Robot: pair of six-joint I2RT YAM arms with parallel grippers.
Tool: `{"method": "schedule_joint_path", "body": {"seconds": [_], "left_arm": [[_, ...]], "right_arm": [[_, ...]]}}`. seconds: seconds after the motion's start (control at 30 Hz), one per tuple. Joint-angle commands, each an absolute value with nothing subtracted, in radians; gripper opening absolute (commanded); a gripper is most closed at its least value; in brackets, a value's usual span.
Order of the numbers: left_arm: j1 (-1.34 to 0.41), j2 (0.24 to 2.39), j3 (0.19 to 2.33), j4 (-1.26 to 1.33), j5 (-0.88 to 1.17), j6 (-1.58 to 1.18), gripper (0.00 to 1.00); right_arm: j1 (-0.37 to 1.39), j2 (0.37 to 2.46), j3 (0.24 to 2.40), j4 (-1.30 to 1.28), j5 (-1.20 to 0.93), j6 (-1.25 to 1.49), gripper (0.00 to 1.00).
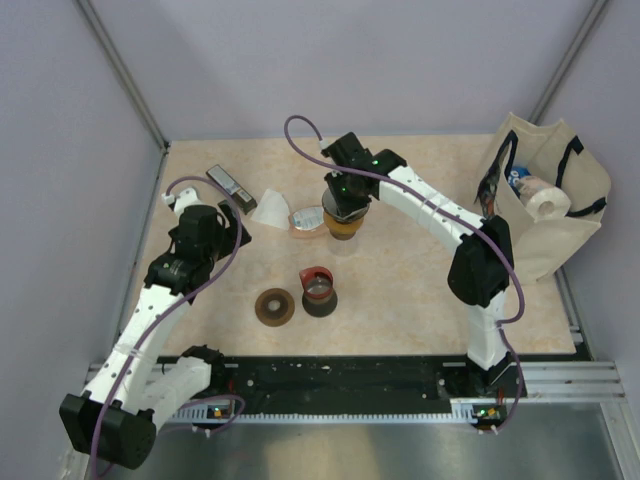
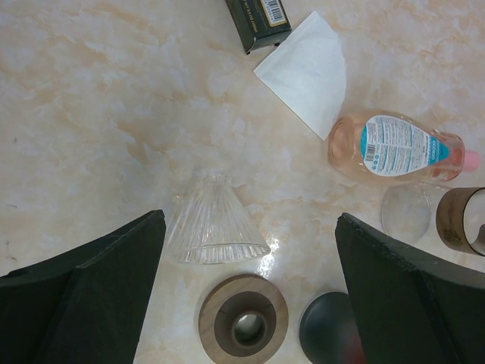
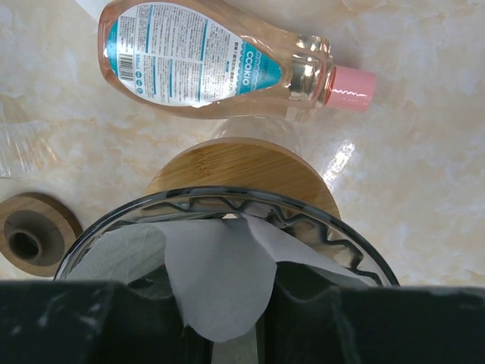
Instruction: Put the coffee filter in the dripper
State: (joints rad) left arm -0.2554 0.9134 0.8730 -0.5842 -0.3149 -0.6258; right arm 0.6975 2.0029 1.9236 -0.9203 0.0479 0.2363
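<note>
Filter [image 3: 220, 280] sat pinched in my right gripper [image 3: 227, 322] inside the dripper [image 3: 307, 221], left gripper [image 2: 248, 292] spread; I judged it needed seating flush before release.

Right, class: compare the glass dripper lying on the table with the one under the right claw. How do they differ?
Pose: the fallen dripper lies on its side on the table; the upright dripper stands mouth-up on a bamboo collar. Contents: the fallen dripper is empty; the upright dripper holds a white paper filter. Shared: both are clear, ribbed glass cones.
</note>
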Motion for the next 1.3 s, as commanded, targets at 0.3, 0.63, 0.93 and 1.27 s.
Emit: {"method": "schedule_joint_path", "body": {"seconds": [0.3,0.63,0.93,1.27], "left_arm": [[-0.250,0.899,0.877,-0.551,-0.307,-0.612,0.99],[-0.250,0.897,0.877,-0.548,-0.304,-0.611,0.99],[-0.250,0.891,0.874,-0.549,-0.302,-0.609,0.99],[-0.250,0.893,0.874,-0.549,-0.302,-0.611,0.99]], "right_arm": [[0.695,1.960,2.025,-0.936,0.095,0.253,0.26],[0.695,1.941,2.049,-0.945,0.101,0.256,0.27],[0.695,1.962,2.013,-0.946,0.092,0.261,0.13],[0.695,1.956,2.023,-0.945,0.091,0.258,0.13]]}}
